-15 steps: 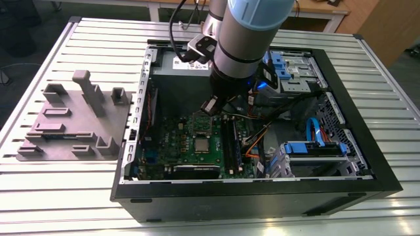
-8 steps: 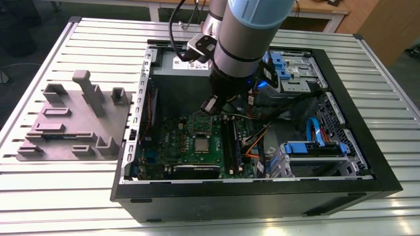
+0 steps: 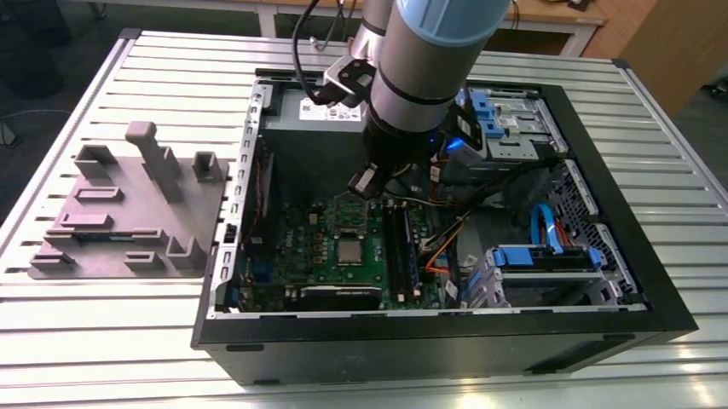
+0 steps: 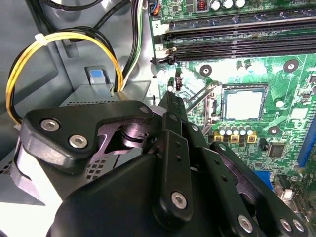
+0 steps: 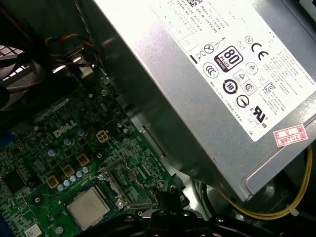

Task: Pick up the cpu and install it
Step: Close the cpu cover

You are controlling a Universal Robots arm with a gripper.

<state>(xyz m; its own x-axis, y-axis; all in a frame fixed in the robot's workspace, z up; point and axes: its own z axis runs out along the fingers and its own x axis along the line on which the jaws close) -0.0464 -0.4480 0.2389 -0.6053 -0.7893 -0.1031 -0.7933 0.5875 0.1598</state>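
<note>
Gripper (image 4: 170, 91) above motherboard (image 4: 281, 89), seemingly beside cpu (image 4: 243, 104).

A slatted metal table (image 3: 91, 341) stands before a wooden desk (image 3: 546, 21) and dark floor (image 3: 34, 68).

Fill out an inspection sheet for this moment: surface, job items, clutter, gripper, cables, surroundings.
Surface: ribbed metal table carrying an open computer case.
Job's things: the cpu lies flat in its socket on the green motherboard; it also shows in the first wrist view and the exterior view. The hinged frame beside it stands open.
Clutter: grey fixture tray on the table at the exterior view's left.
Grippers: the gripper hangs inside the case, near the cpu but apart from it and holding nothing; its fingers are shut.
Cables: yellow wire loop by the grey power supply; orange and blue cables in the case.
Surroundings: wooden furniture behind the table.
</note>
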